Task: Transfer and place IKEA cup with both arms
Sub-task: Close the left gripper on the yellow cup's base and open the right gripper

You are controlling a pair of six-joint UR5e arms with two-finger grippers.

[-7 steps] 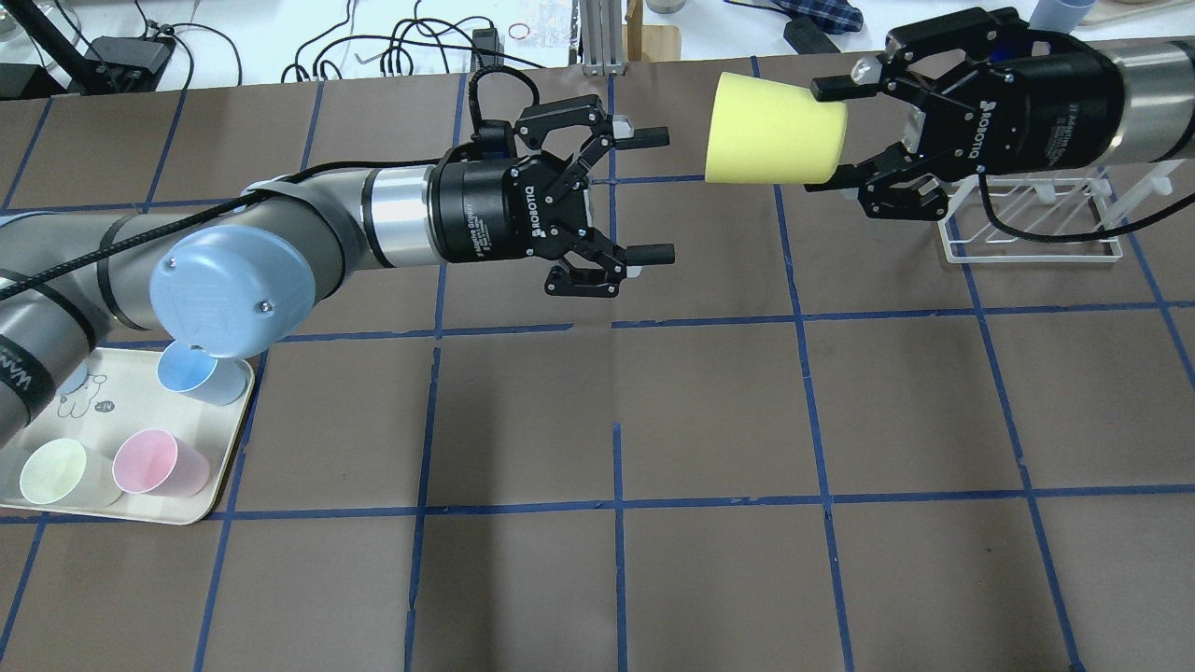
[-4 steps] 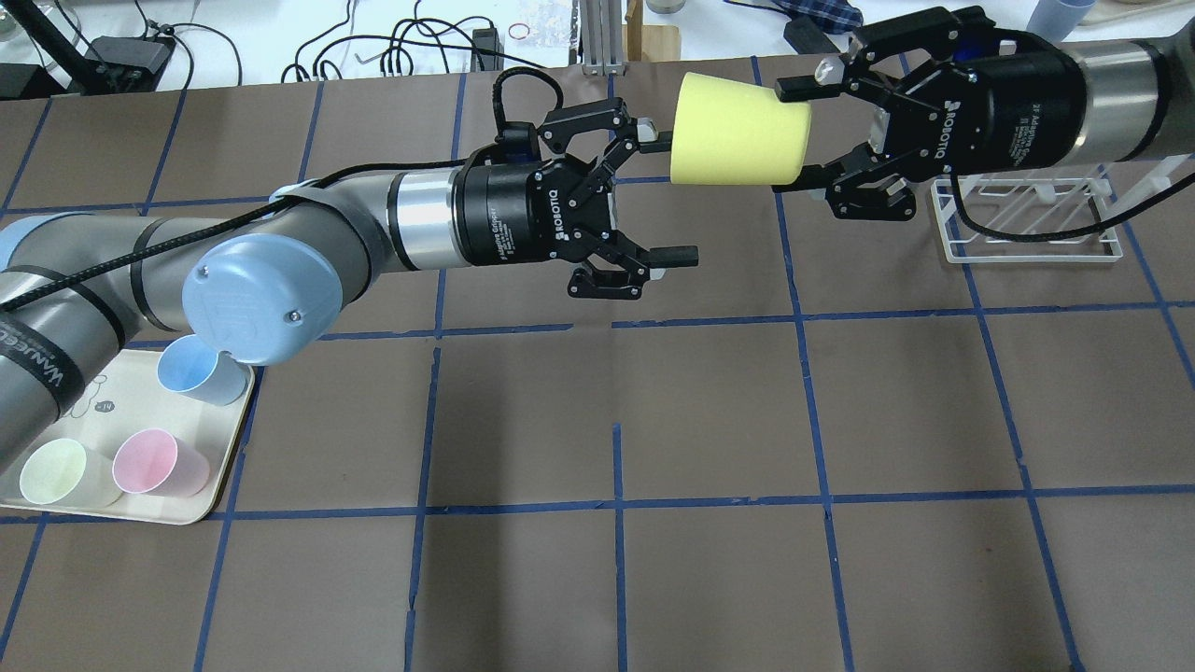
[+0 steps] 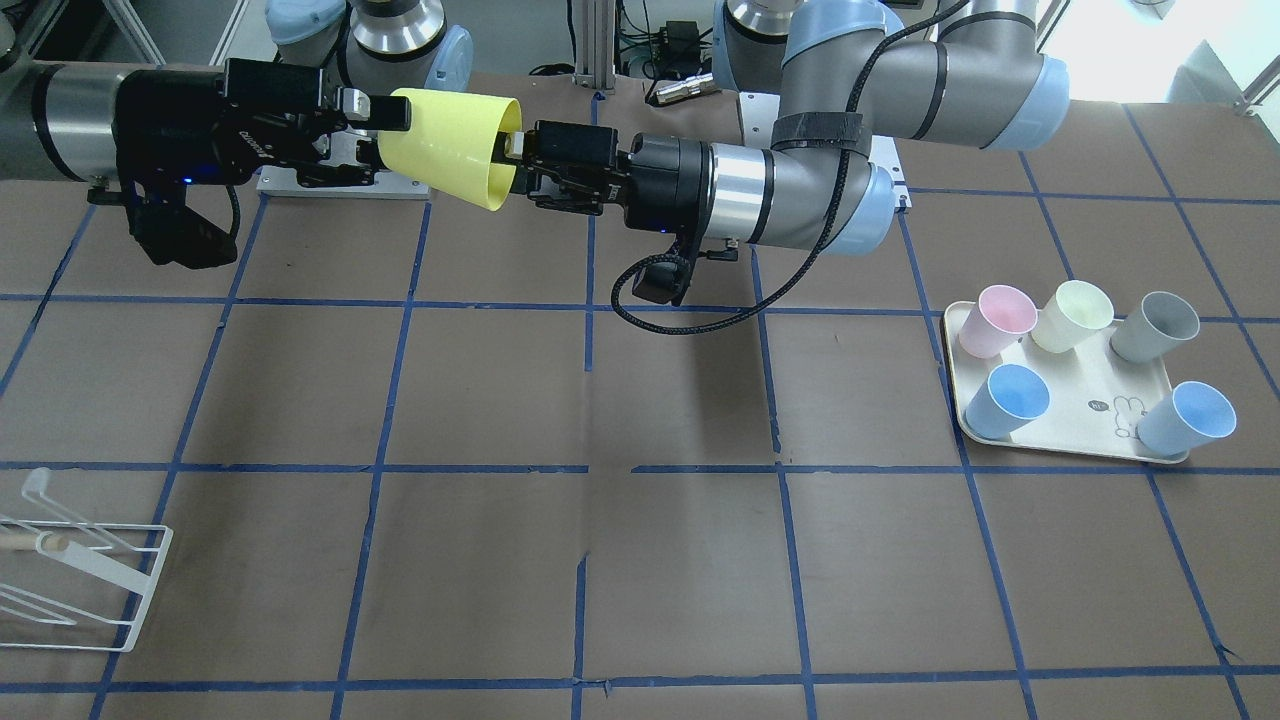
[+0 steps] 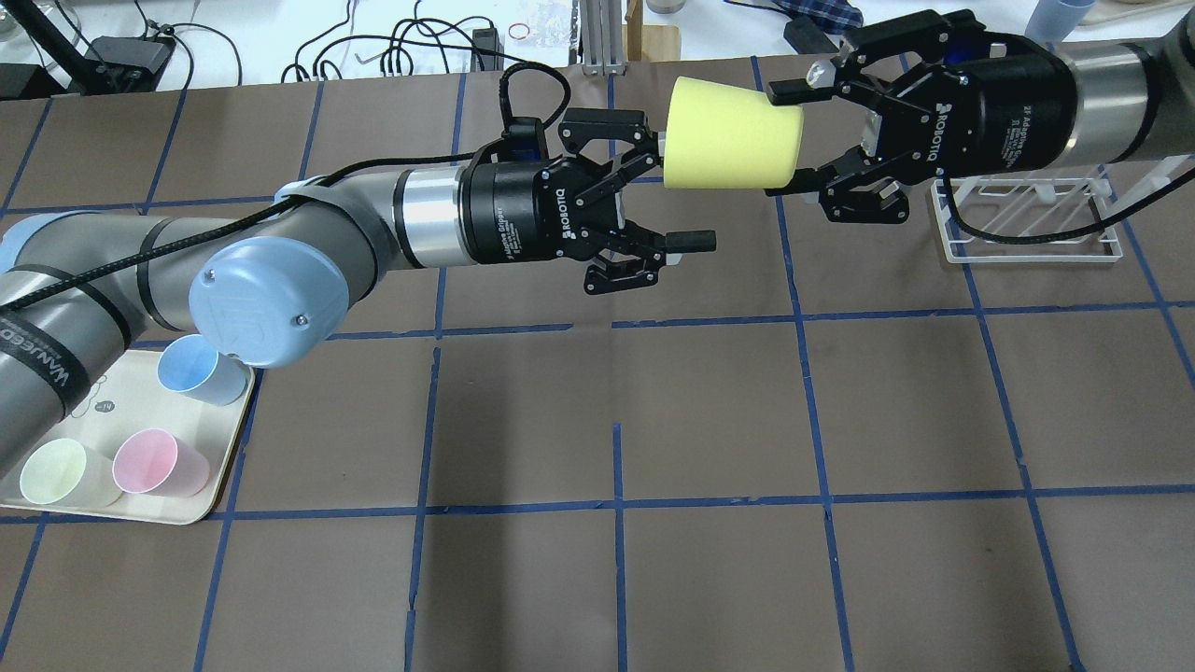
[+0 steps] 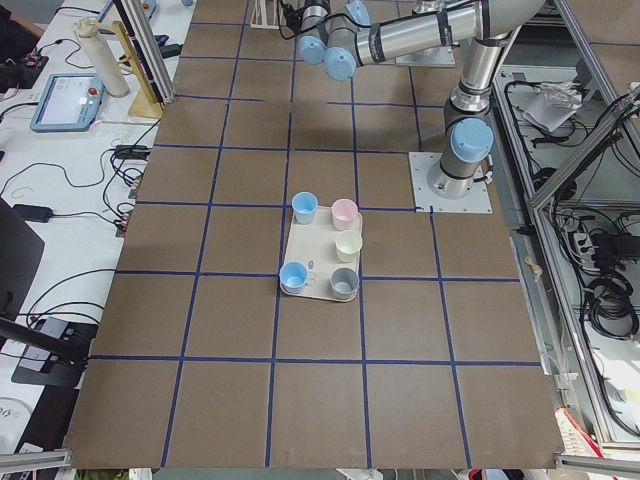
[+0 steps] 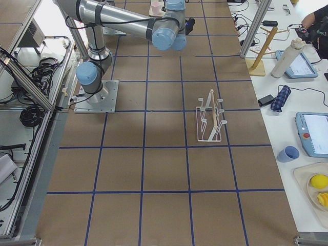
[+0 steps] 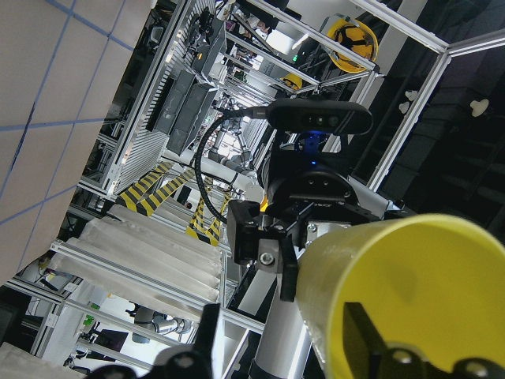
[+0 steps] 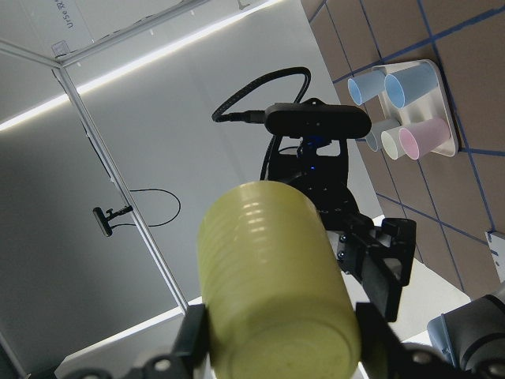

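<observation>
The bright yellow IKEA cup (image 4: 733,133) lies on its side in the air over the table's far middle. My right gripper (image 4: 787,140) is shut on its narrow base. The cup's open mouth faces my left gripper (image 4: 689,187), which is closing. In the left wrist view one finger (image 7: 363,339) reaches inside the cup (image 7: 418,292) and the other stays outside its wall. The front view shows the cup (image 3: 450,145) between the right gripper (image 3: 385,140) and the left gripper (image 3: 515,165). The right wrist view shows the cup's base (image 8: 272,276).
A cream tray (image 4: 140,411) at the near left holds pink, pale cream, grey and light-blue cups, as the front view (image 3: 1090,420) shows. A white wire rack (image 4: 1027,224) stands on the table under the right arm.
The right gripper carried the yellow cup leftward. The left gripper advanced rightward, and one finger has reached the cup's mouth. The right gripper kept its jaw state; the left gripper began closing.
</observation>
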